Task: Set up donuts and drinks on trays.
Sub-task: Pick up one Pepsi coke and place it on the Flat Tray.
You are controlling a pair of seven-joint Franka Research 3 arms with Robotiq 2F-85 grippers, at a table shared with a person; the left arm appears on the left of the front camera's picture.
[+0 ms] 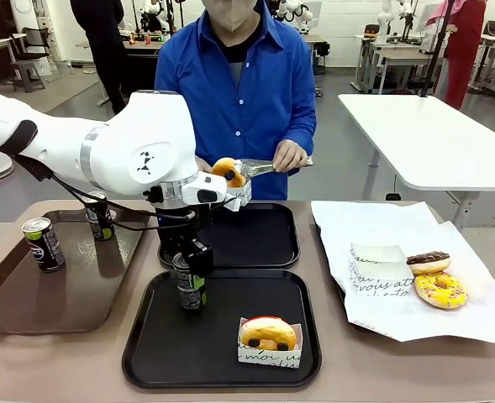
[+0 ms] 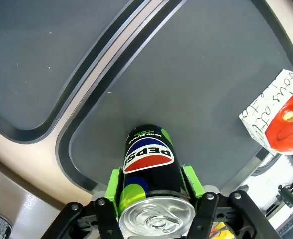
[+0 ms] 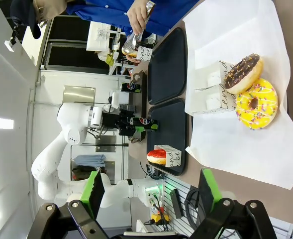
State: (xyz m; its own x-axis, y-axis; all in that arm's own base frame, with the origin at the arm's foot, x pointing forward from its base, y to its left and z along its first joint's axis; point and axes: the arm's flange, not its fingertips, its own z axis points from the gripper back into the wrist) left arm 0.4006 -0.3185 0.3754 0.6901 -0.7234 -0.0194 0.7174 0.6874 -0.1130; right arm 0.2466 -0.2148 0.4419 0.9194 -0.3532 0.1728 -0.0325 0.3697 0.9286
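Pepsi can (image 1: 190, 290): clamped upright between the green pads (image 2: 114, 188) of the left gripper (image 1: 193, 267), at the left rear of the near black tray (image 1: 222, 374). Its base is at or just above the tray floor; contact cannot be confirmed. A sleeved donut (image 1: 268, 336) sits at that tray's front right, well apart from the can. The far black tray (image 1: 260, 239) lies directly behind the near tray. Over it, a person's hand (image 1: 289, 155) holds tongs (image 1: 264, 166) carrying an orange donut (image 1: 228, 172) just beside the left arm's wrist. The right gripper (image 3: 152, 191) is spread wide and empty, beyond the near tray's right side. Probable hazards: if the jaws release before the base is seated, the slim can is likely to topple and roll toward the sleeved donut. A pad dragging on withdrawal could tip the can. An upward or rearward retreat risks striking the tongs and dislodging the orange donut.
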